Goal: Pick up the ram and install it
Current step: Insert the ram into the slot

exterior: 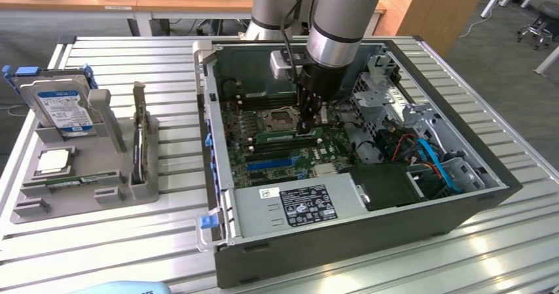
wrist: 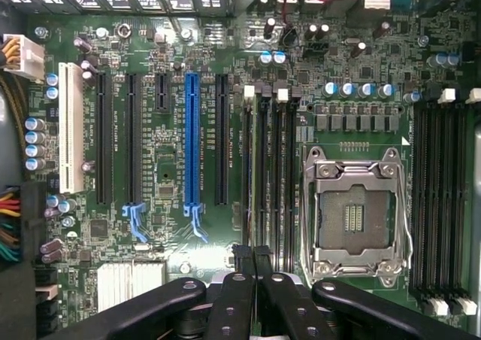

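My gripper point(exterior: 307, 129) is pressed together and sits low in the case point(exterior: 349, 241), tips in line with the 4 memory slots point(wrist: 269, 167) beside the CPU socket point(wrist: 355, 216), as seating needs. The exterior view adds the ram point(exterior: 279, 137), a green stick along the slot nearest my tips; whether I pinch it, I cannot tell.

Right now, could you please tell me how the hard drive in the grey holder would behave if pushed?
The hard drive looks like a rigid metal-cased block, so probably stiff and heavy for its size. It stands on edge in the grey holder, so a push might tip it, though the holder's posts likely steady it.
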Available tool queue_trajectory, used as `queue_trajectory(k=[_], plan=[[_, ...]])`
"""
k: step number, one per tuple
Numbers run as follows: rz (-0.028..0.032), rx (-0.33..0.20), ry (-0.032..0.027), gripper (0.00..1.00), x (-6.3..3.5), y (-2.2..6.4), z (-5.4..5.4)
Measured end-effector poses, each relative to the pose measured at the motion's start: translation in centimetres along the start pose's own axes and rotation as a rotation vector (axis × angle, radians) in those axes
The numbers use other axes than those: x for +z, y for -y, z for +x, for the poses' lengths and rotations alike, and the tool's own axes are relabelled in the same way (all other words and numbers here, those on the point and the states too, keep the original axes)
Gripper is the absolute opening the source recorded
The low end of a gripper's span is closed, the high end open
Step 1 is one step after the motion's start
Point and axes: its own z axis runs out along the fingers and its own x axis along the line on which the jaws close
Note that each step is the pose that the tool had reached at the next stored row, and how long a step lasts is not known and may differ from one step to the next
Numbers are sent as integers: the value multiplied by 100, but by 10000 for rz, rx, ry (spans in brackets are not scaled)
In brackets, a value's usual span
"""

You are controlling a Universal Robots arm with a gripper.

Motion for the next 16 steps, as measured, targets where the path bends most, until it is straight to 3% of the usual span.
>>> queue_trajectory(k=[16], plan=[[7,33,5,12,13,-14,0]])
